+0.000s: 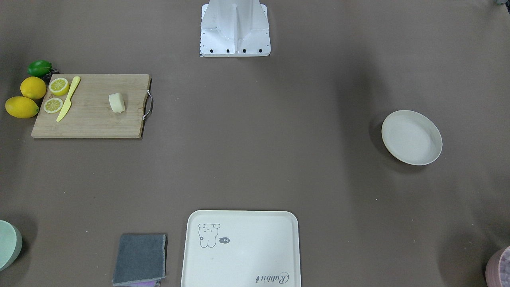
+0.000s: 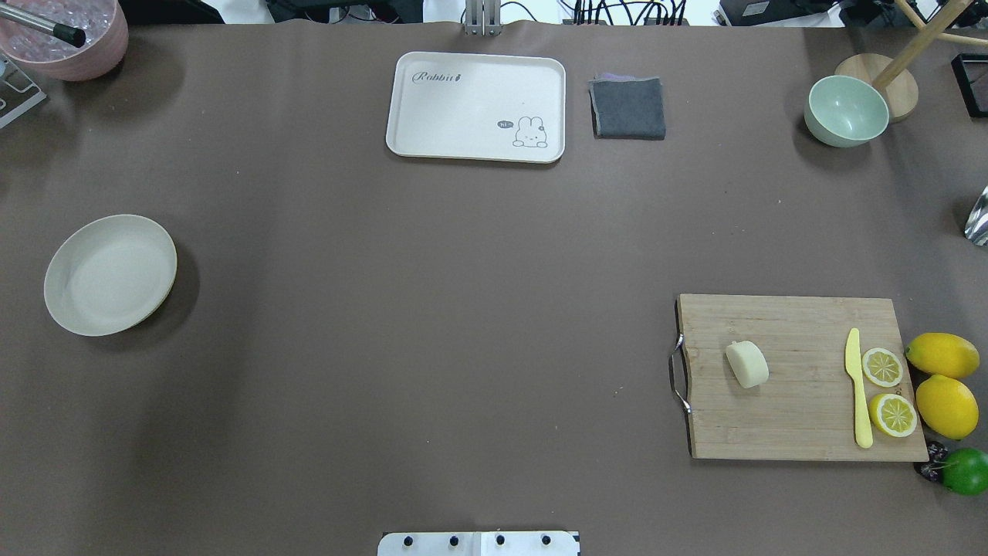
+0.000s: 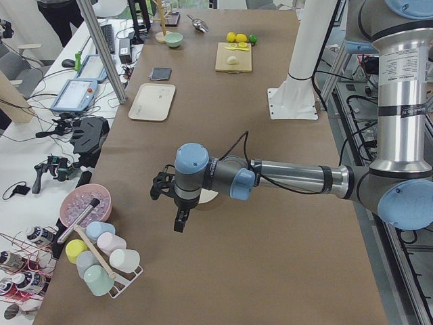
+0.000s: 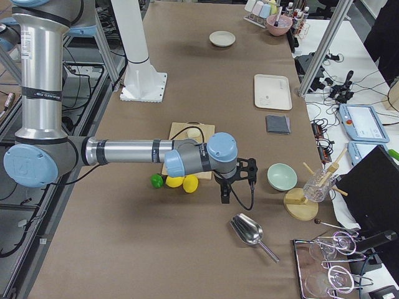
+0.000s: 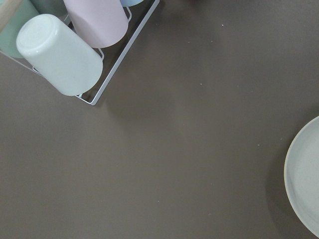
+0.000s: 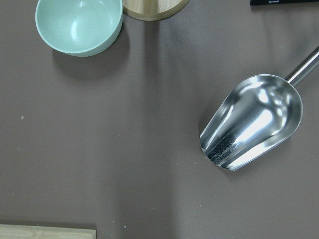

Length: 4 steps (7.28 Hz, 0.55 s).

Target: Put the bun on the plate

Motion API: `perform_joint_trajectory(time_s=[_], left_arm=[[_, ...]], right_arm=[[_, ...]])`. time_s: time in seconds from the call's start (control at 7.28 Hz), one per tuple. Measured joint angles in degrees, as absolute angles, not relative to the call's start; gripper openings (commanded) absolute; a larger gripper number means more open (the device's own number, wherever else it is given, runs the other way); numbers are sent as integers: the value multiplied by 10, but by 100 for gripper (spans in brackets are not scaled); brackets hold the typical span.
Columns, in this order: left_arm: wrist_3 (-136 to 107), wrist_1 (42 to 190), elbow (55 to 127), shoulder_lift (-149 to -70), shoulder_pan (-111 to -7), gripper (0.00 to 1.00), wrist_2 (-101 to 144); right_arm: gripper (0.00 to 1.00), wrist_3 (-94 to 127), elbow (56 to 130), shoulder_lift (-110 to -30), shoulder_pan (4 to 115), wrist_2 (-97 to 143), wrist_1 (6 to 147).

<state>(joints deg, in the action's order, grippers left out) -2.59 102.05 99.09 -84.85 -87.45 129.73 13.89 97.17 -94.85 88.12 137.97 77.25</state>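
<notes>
Currently the bun [image 2: 746,364] is seen lying on the cutting board [image 2: 795,421], close to the board's metal-handle end, and is touched by nothing. A yellow knife [image 2: 858,390] is laid near the board's opposite end, with two lemon halves [image 2: 881,367] placed just beside it on the board. Two whole lemons [image 2: 942,354] are set on the table against that same end of the board. A lime [image 2: 966,470] is parked off its corner nearest the robot.

The plate [image 2: 110,275] is located well apart from the board, far beyond the handle end, on the robot's left half of the table. A cream tray [image 2: 471,108], a grey cloth [image 2: 627,107] and a green bowl [image 2: 846,111] are lined up away from the board, on the operators' side.

The left gripper [image 3: 179,227] is caught only in a side view. It is held above the table near the plate, well apart from the board, and its fingers are spread.

The right gripper [image 4: 224,198] is likewise shown only from the side. It is held above the table past the board's lemon end, between the lemons and a metal scoop [image 6: 254,122], and its fingers are spread too.
</notes>
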Motion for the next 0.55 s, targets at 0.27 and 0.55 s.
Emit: perform_joint_trajectory(time_s=[0.27,0.55], left_arm=[[-27,1023,991,-848,-874,98,1298],[-27,1024,991,-848,-874,98,1298]], right_arm=[[100,139,971,-949,881,1376,773],[100,139,971,-950,881,1374,772]])
